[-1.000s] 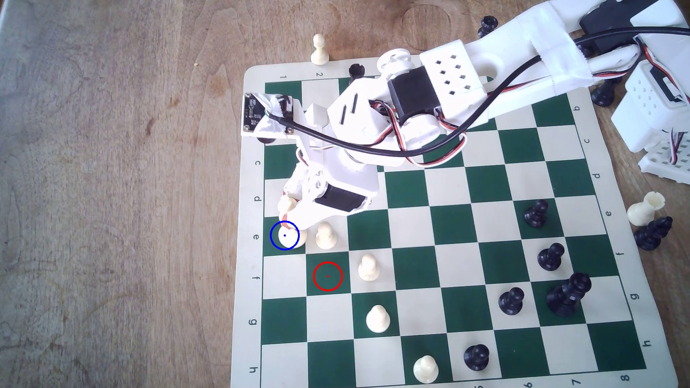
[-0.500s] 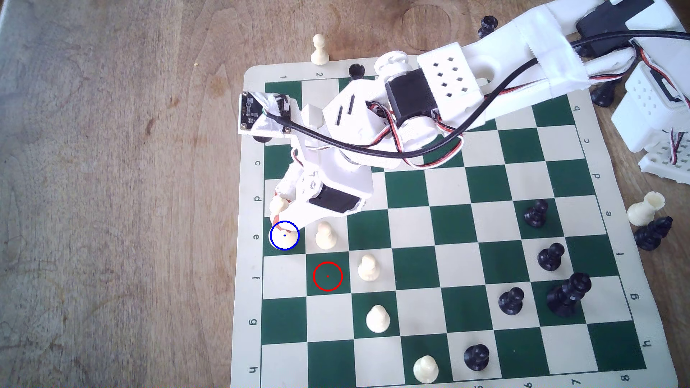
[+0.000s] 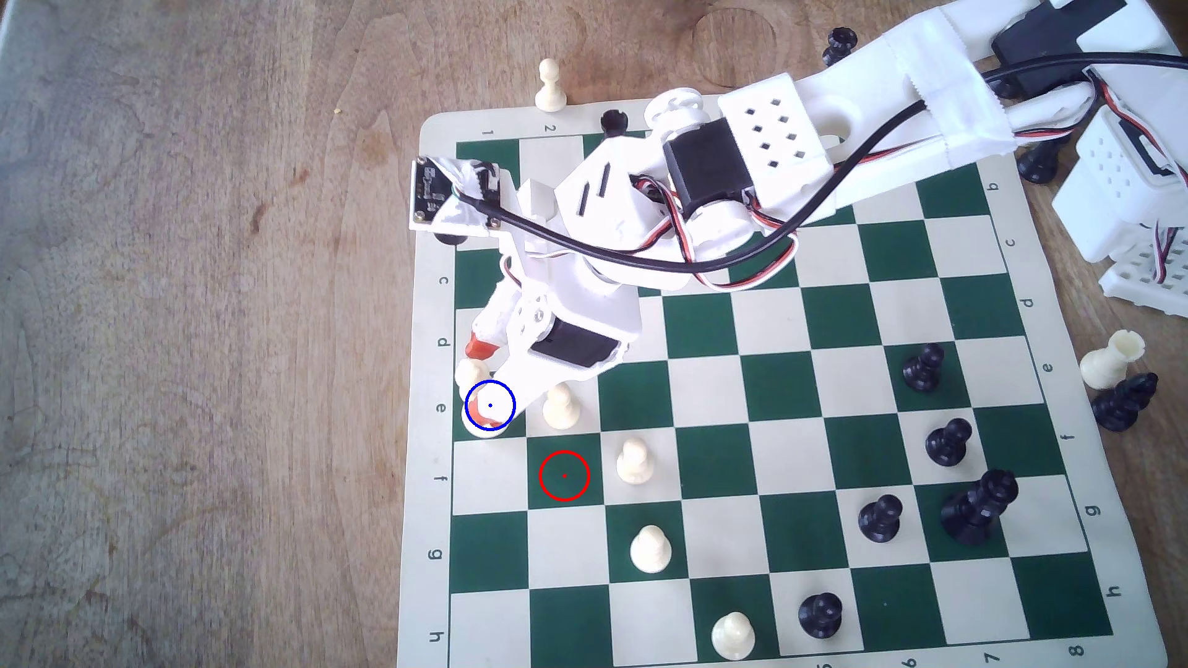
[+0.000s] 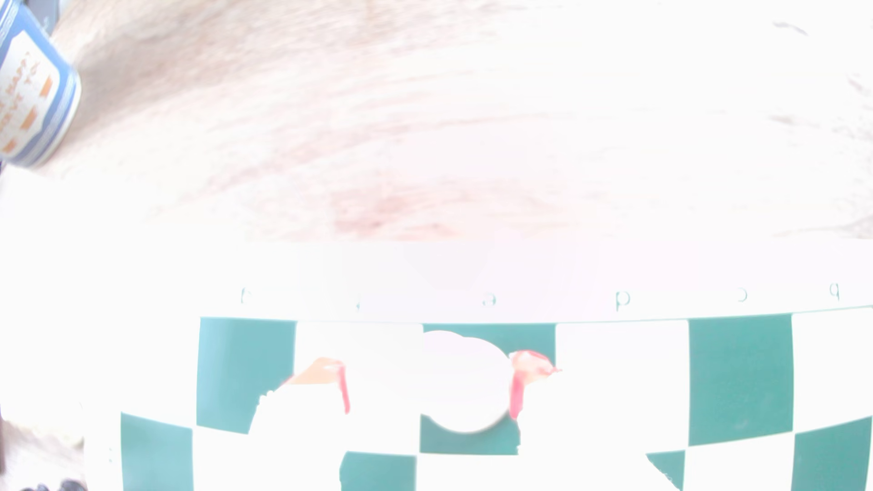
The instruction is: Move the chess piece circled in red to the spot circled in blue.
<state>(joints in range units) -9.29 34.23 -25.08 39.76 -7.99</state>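
Observation:
The tall cream-white piece (image 3: 472,374) stands on the dark green square with the blue ring (image 3: 519,429), at the board's left edge in the exterior view. My gripper (image 3: 480,379) is open around it, one orange-tipped finger (image 3: 482,347) on the far side and the other on the near side. In the washed-out wrist view the piece (image 4: 465,382) is a white disc on that green square (image 4: 534,337). It sits between the fingertips (image 4: 517,392) of the gripper (image 4: 430,387), with a clear gap on one side. The green square with the red ring (image 3: 564,475) holds nothing.
A cream pawn (image 3: 560,406) stands one square to the right of the piece in the exterior view, close to my finger; further pawns (image 3: 635,461) (image 3: 650,549) follow diagonally. Black pieces (image 3: 948,442) cluster on the board's right. A cream rook (image 3: 1111,360) lies off the board. A blue can (image 4: 33,89) stands on the table.
My fingers have spread apart and let go of the cream piece. It now stands on the blue-ringed square, slightly further left in the exterior view.

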